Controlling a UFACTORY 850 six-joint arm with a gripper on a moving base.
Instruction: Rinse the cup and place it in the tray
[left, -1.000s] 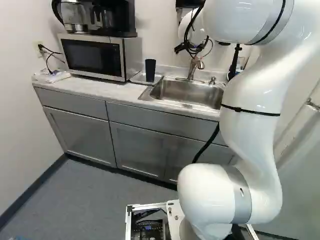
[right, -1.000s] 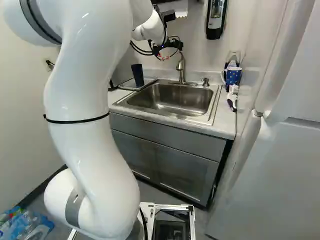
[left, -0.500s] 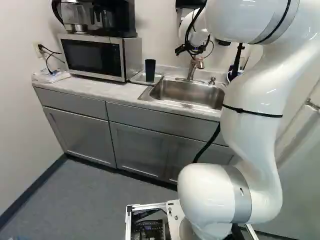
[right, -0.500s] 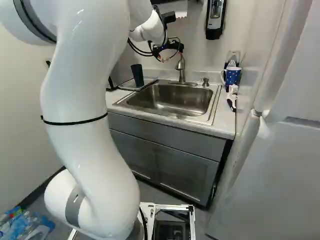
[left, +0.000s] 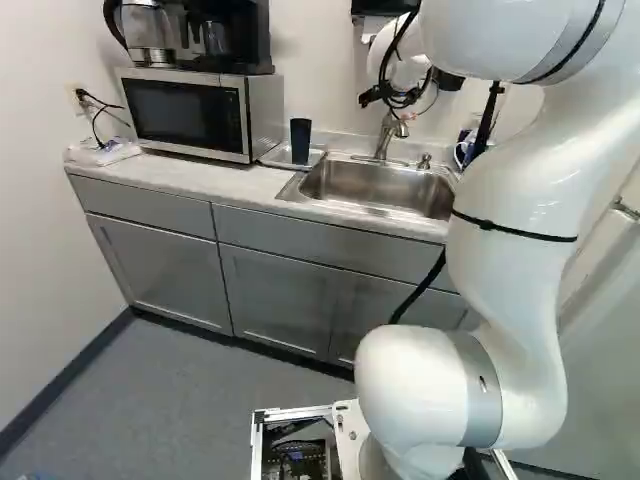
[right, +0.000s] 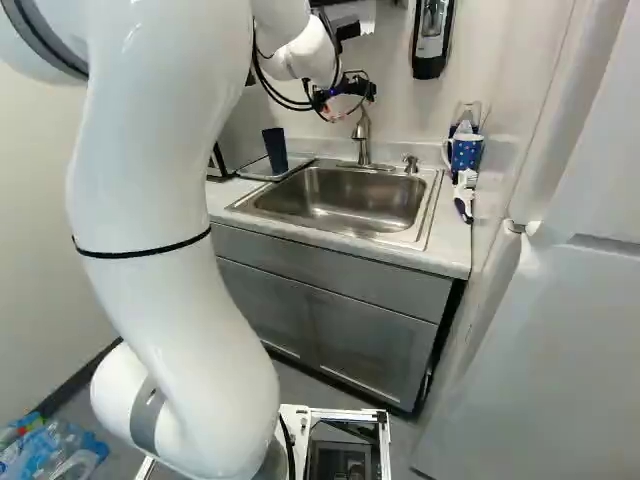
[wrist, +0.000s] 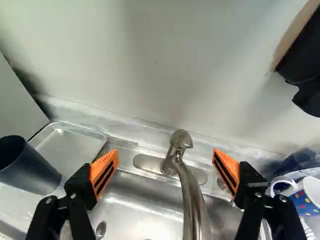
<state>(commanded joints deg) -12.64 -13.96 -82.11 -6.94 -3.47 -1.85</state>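
The end effector (right: 342, 98) stands wide open, the cup (left: 300, 141) upright on the tray (wrist: 75, 145)

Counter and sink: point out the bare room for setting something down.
Bare: the counter strip along the microwave's front, the sink basin, and the tray's part beyond the dark cup. Crowded: the sink's side at the right of the right base view, with dotted mug and brush.
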